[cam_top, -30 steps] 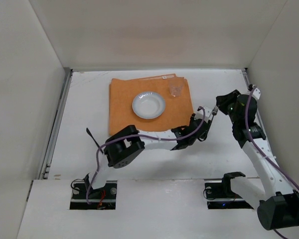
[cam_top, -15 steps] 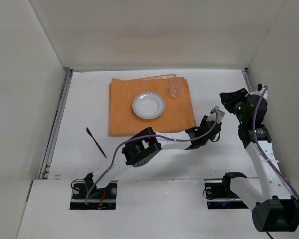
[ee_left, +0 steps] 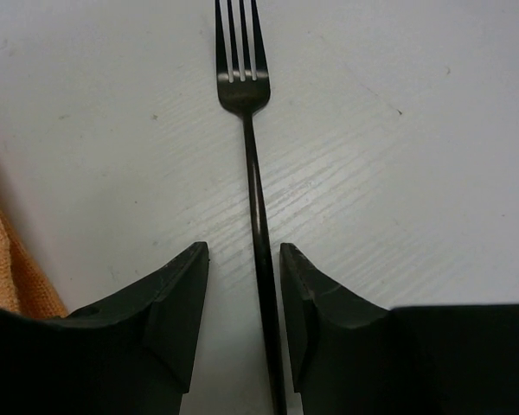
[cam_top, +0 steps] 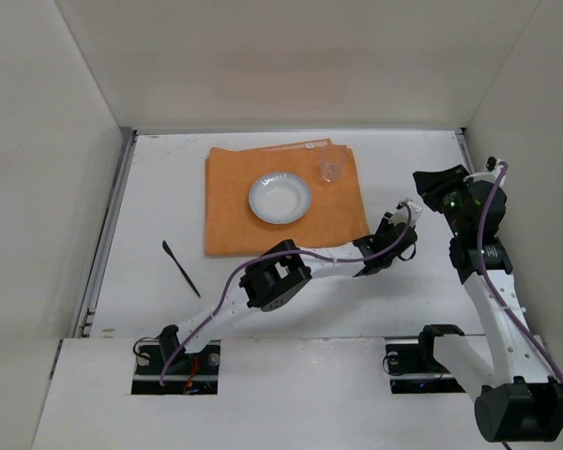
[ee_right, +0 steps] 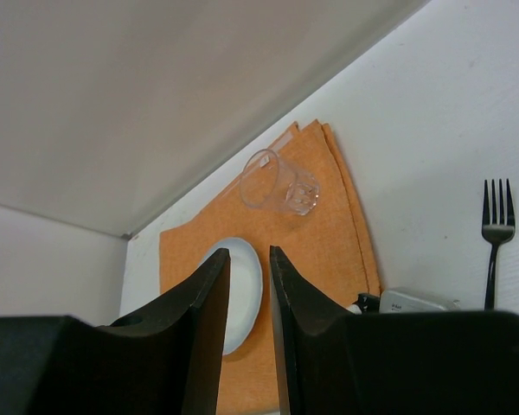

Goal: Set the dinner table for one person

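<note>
**Reaching for the fork beside the mat**

Over the last second the left arm has stretched farther toward the right of the overhead frame. The left fingers (ee_left: 173, 294) now stand spread on either side of the black fork's (ee_left: 255, 216) handle, straddling it without pinching it. The fork lies on the white worktop (cam_top: 169, 187), just right of the orange mat (cam_top: 230, 225). The right arm has risen a little near the right edge. The right fingers (ee_right: 203, 311) are a narrow gap apart with nothing between them. The fork looks to be the left arm's to pick up and lay by the plate (cam_top: 280, 198), but no grip is made yet.

The worktop fills the middle of the overhead frame, walled in white. The white plate sits mid-mat and is empty. The clear glass (cam_top: 331, 169) stands at the mat's upper right corner and appears empty too. A dark knife (cam_top: 180, 267) lies on bare worktop to the lower left of the mat.
</note>
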Motion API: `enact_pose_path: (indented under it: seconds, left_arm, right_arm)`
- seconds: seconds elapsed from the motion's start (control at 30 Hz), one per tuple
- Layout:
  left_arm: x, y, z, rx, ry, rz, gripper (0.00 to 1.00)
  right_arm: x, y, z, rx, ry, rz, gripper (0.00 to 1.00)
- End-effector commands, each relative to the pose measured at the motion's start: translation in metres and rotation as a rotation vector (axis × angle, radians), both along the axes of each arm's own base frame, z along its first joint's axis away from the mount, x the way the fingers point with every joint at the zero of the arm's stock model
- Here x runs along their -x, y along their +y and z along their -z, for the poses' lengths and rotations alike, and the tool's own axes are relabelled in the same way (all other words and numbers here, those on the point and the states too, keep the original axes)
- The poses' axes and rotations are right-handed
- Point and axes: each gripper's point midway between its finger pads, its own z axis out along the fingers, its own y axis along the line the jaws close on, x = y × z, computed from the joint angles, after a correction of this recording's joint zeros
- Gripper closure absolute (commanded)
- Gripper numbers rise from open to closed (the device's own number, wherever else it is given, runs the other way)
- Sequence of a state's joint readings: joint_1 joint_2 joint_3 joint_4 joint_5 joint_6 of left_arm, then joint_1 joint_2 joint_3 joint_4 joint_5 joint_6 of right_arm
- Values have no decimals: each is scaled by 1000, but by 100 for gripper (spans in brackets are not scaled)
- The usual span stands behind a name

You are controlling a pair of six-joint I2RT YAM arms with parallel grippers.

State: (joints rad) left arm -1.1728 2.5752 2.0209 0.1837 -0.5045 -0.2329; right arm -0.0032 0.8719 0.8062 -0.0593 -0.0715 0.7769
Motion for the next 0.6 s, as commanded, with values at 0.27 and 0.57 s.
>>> enact_pose_path:
  seconds: [0.27,0.57]
  left_arm:
    - [11,-16,19,8,49,103,80]
    - [19,-8,-42,127,-1,93,94]
  right_arm:
    - [7,14,-35,-25,-124,-51,68]
    - [17,16,-52,-29,-173,-59,60]
